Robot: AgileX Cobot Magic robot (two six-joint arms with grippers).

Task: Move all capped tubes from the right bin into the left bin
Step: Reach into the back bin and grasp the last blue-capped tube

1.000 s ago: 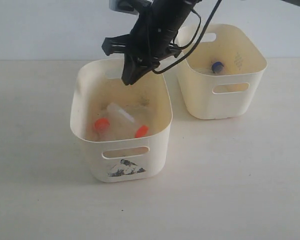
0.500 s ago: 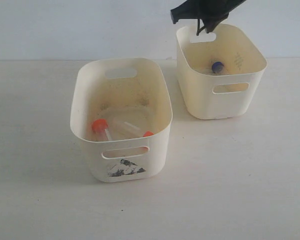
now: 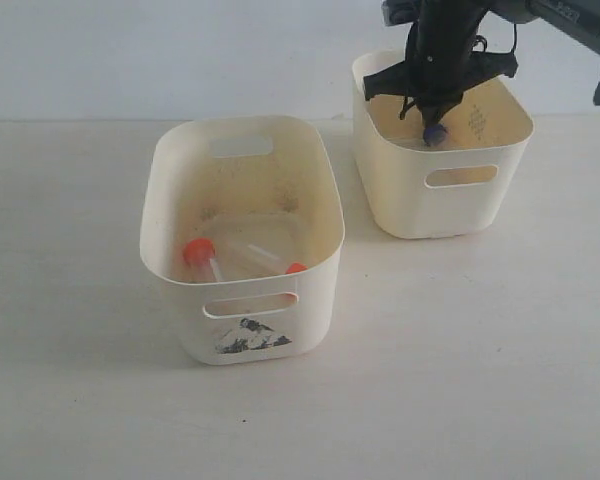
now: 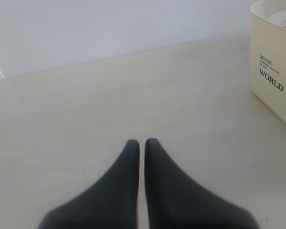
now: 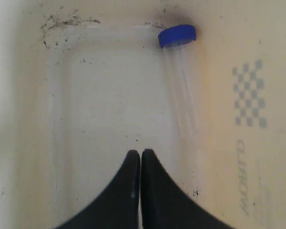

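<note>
One blue-capped tube [image 3: 435, 134] lies in the right bin [image 3: 500, 205]. In the right wrist view this tube [image 5: 181, 81] rests along the bin's inner wall, cap pointing away. My right gripper [image 3: 427, 115] hangs in the bin's mouth just above the tube. Its jaws are shut and empty [image 5: 140, 153], short of the tube and to one side. Two orange-capped tubes [image 3: 198, 252] [image 3: 296, 268] lie on the grimy bottom of the left bin [image 3: 310, 330], which bears the black mountain picture. My left gripper [image 4: 138, 142] is shut over bare table and does not show in the exterior view.
A cream bin wall printed "WORLD" [image 4: 276, 71] stands to one side of the left gripper; which bin it is I cannot tell. The two bins stand close together, with a narrow gap between them. A pale wall [image 3: 130, 50] closes the table's far edge.
My right arm has swung from above the left bin to the right bin and dipped into its mouth. The tube seen tumbling in the left bin has settled on the bottom.
</note>
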